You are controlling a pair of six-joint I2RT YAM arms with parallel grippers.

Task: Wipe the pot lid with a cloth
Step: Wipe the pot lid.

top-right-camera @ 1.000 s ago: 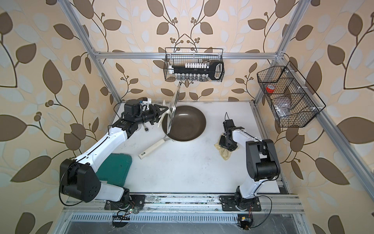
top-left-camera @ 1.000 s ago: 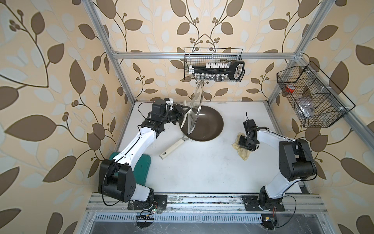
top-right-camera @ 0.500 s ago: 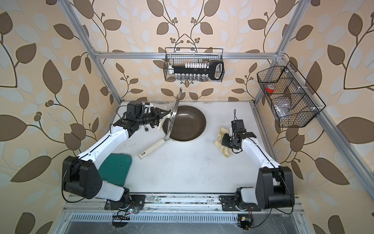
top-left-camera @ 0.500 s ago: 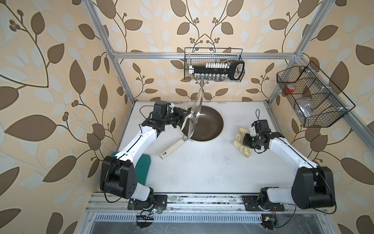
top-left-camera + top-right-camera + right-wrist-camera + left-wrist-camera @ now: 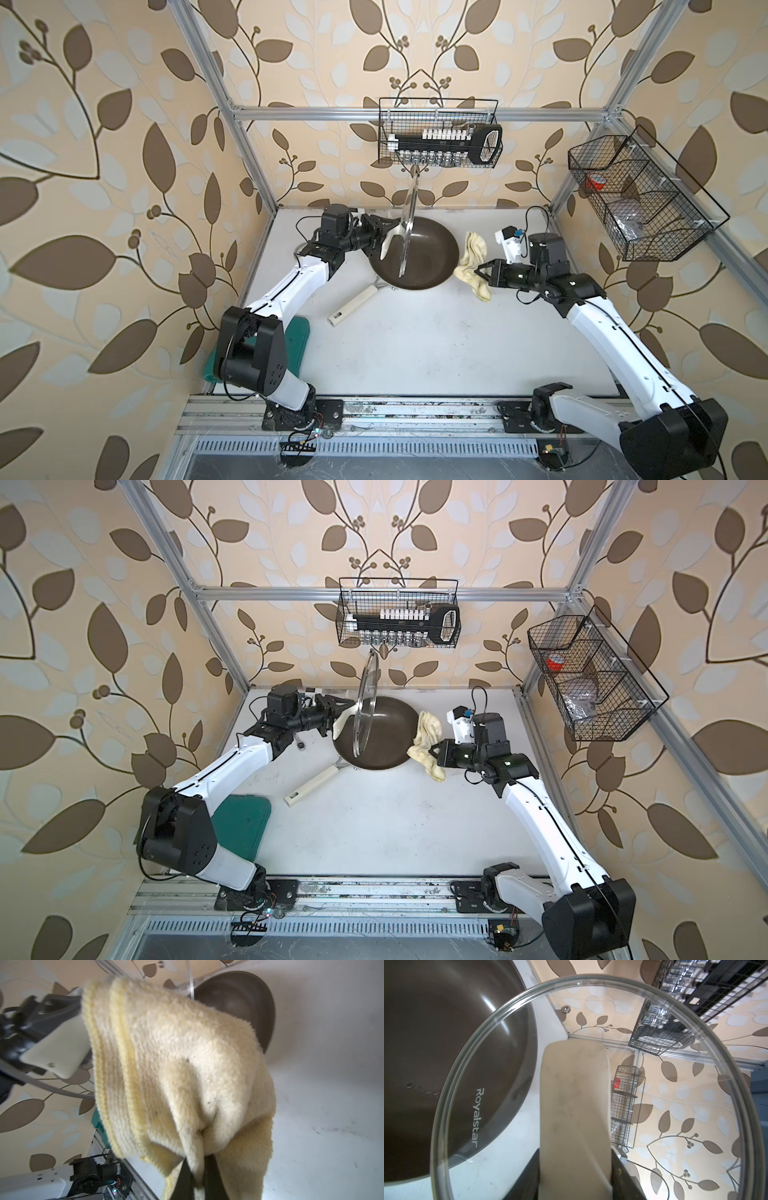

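The pot lid (image 5: 409, 224) (image 5: 365, 704) stands on edge in the air above the dark pan, glass face toward the right. My left gripper (image 5: 384, 239) (image 5: 338, 712) (image 5: 575, 1167) is shut on its cream bar handle (image 5: 575, 1105). The pale yellow cloth (image 5: 471, 262) (image 5: 426, 739) (image 5: 187, 1064) hangs bunched from my right gripper (image 5: 478, 274) (image 5: 434, 752) (image 5: 198, 1167), which is shut on it. The cloth is off the table by the pan's right rim, a short gap to the right of the lid.
A dark frying pan (image 5: 428, 253) (image 5: 386, 737) lies under the lid, its cream handle (image 5: 353, 305) pointing to the front left. A green flat case (image 5: 297, 345) lies by the left arm's base. Wire baskets hang on the back wall (image 5: 438, 133) and the right frame (image 5: 636, 199).
My right gripper closed on the cloth, lifted it off the table and carried it left toward the lid. The left arm kept the lid upright, shifting it only slightly.
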